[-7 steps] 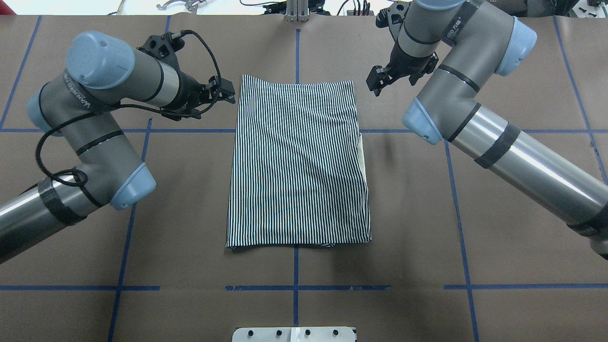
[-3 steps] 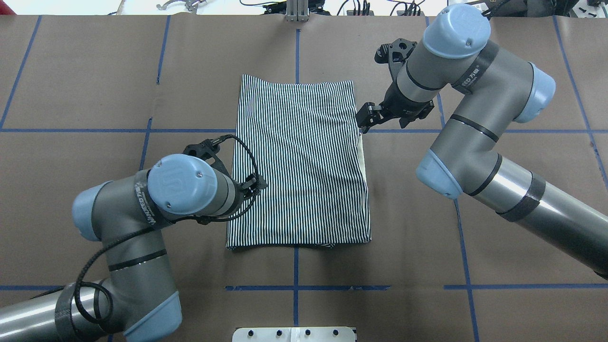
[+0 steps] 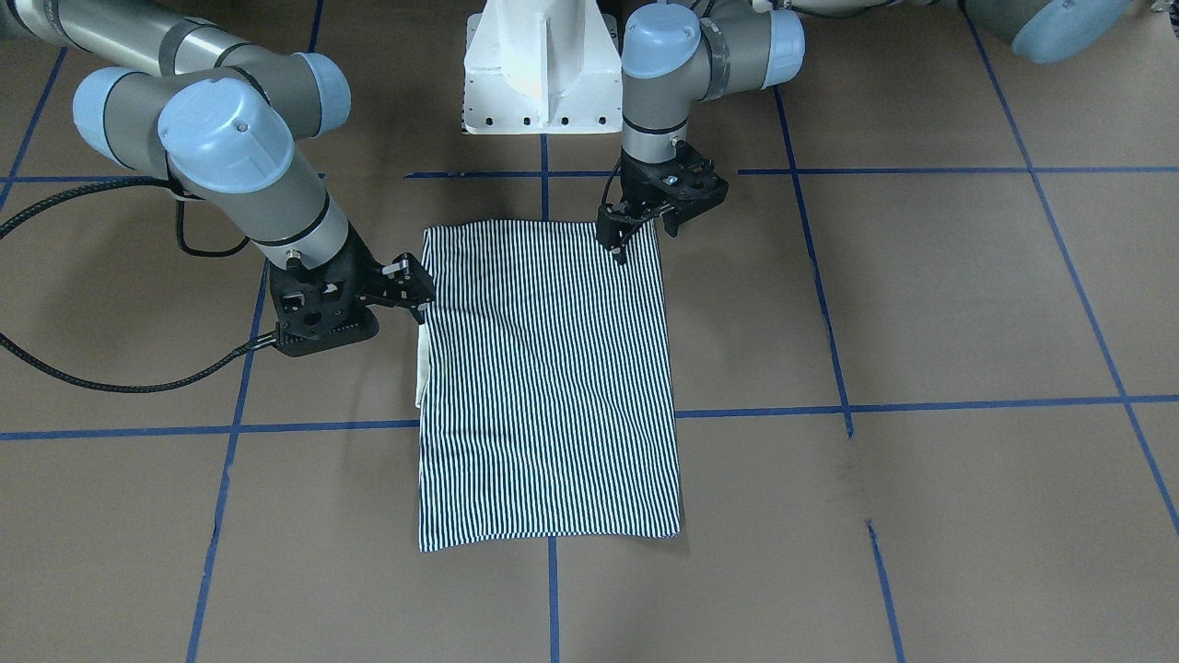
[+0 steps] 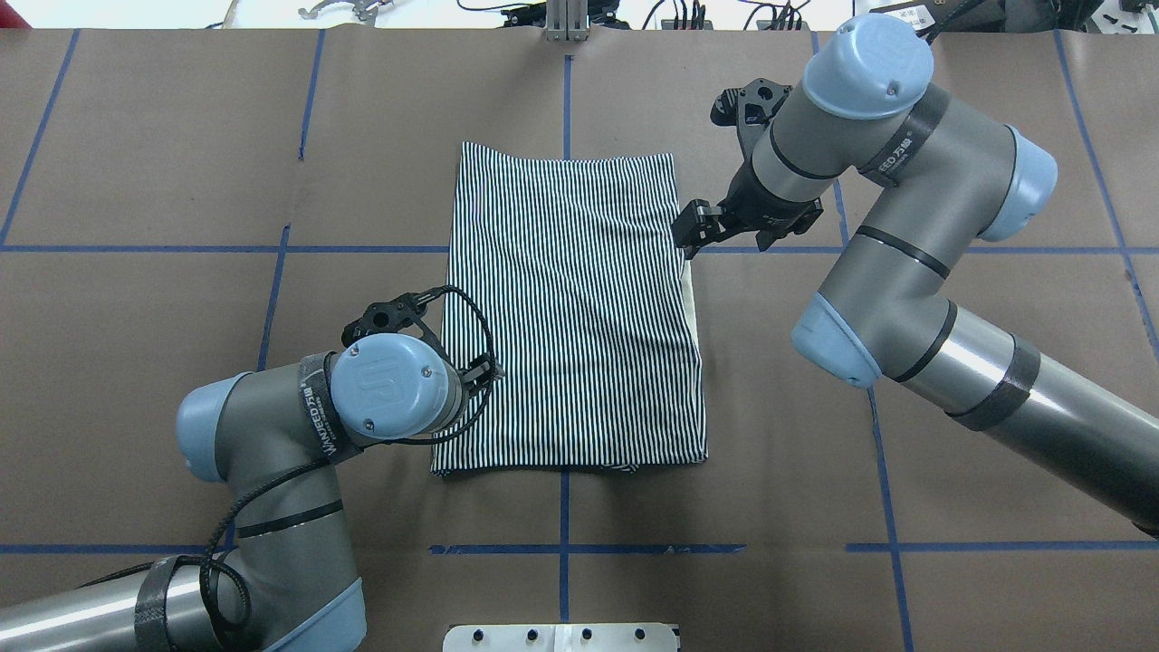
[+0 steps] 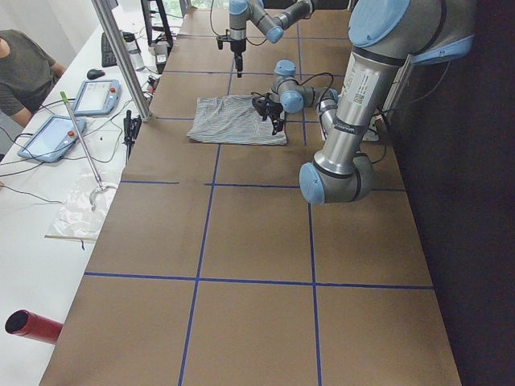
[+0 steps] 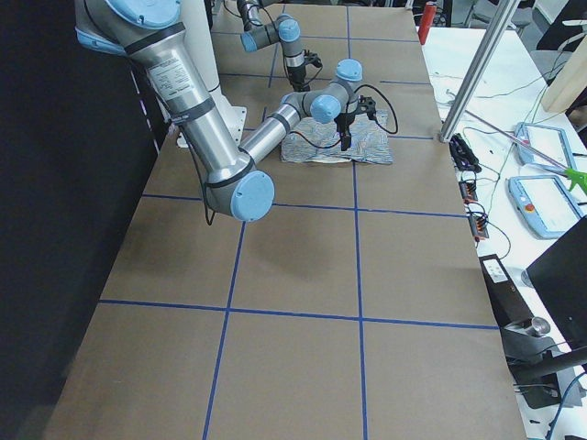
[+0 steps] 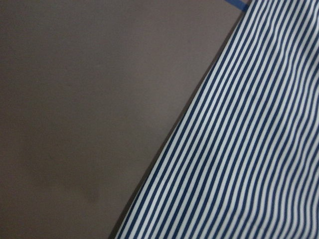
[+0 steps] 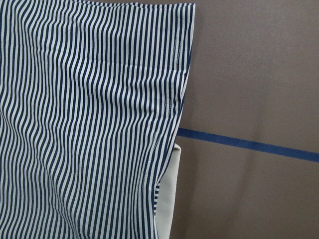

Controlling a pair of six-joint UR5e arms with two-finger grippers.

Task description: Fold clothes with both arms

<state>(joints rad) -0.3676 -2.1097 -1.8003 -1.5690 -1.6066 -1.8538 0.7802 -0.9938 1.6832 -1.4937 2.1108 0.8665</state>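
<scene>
On the brown-papered table (image 4: 996,136), which is crossed by a grid of blue tape lines (image 4: 362,249), both arms are reaching in toward the middle from my remote station's feeds. The right arm (image 4: 914,272) is coming in from the far right and bending back on itself. The left arm (image 4: 272,435) is curling round low beside the near left of the cloth, with a black cable (image 4: 231,507) looping along it. The white pedestal base (image 3: 539,64) is sitting at the robot's edge of the table between them. The striped polo shirt (image 4: 570,308) is lying flat at the centre, folded into a tall rectangle with its stripes running lengthwise, straddling the central tape line. The right gripper (image 4: 690,234) is hanging at the shirt's right edge in its farther half. Its fingers are looking parted in the front-facing view and are gripping nothing, and its wrist camera is showing the cloth's hemmed edge and bare paper. The left gripper (image 3: 617,241) is pointing down over the shirt's left edge toward the end nearest the robot. Its fingers are also looking spread and empty, and I cannot tell whether they are touching the fabric. A narrow cream strip (image 4: 693,299) is peeking out from under the striped layer along the right edge, just on the robot's side of the right gripper.
</scene>
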